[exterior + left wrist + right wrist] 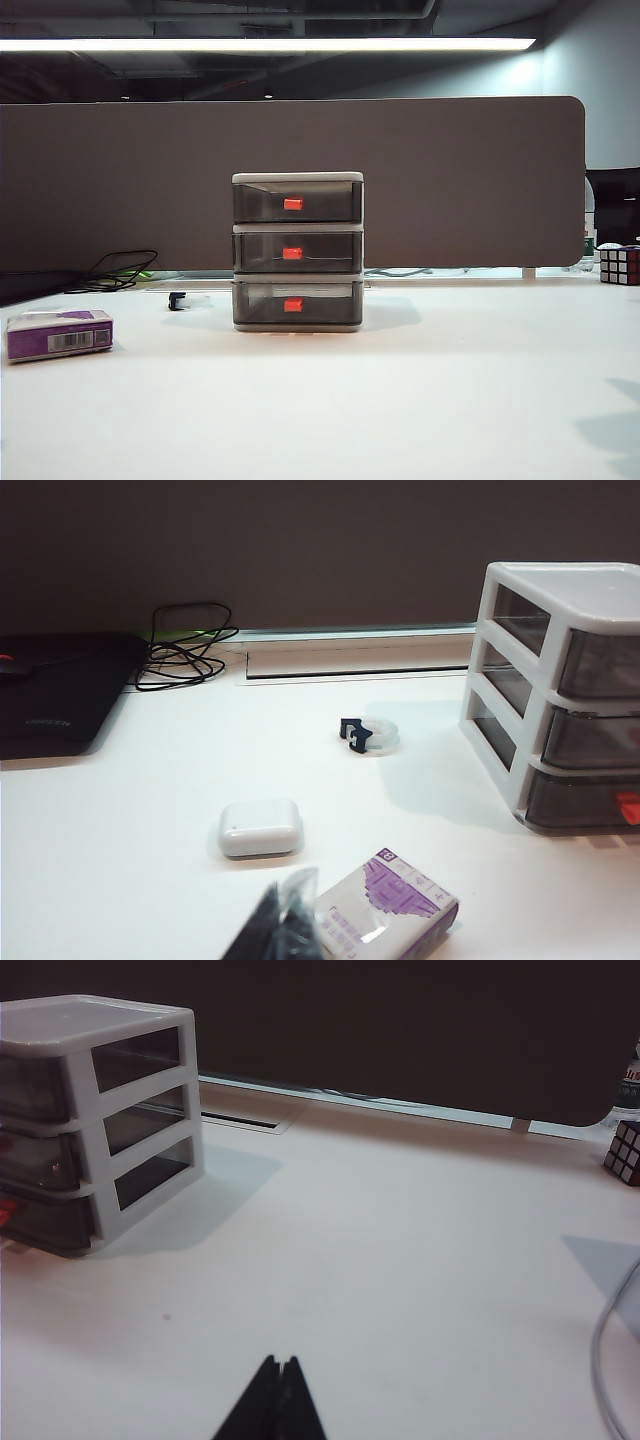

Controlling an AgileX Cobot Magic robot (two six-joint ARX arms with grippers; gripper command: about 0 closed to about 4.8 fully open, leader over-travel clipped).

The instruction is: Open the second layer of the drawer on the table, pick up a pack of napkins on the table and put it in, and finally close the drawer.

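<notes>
The drawer (297,250) stands mid-table, a pale grey frame with three smoky tiers, all pushed in. The second layer (296,252) is the middle tier with a red handle. The pack of napkins (58,334) lies flat at the far left of the table (400,400). Neither gripper shows in the exterior view. In the left wrist view my left gripper (285,905) is shut and empty, just beside the pack of napkins (385,910), with the drawer (560,690) further off. In the right wrist view my right gripper (279,1364) is shut and empty over bare table, the drawer (95,1120) well ahead.
A white rounded case (260,828) lies behind the napkins, and a small dark-and-clear clip (368,734) lies between the napkins and the drawer. A black pad (55,690) and coiled cables (185,650) sit at the back left. A Rubik's cube (619,265) is at the back right, a white cable (610,1360) nearby.
</notes>
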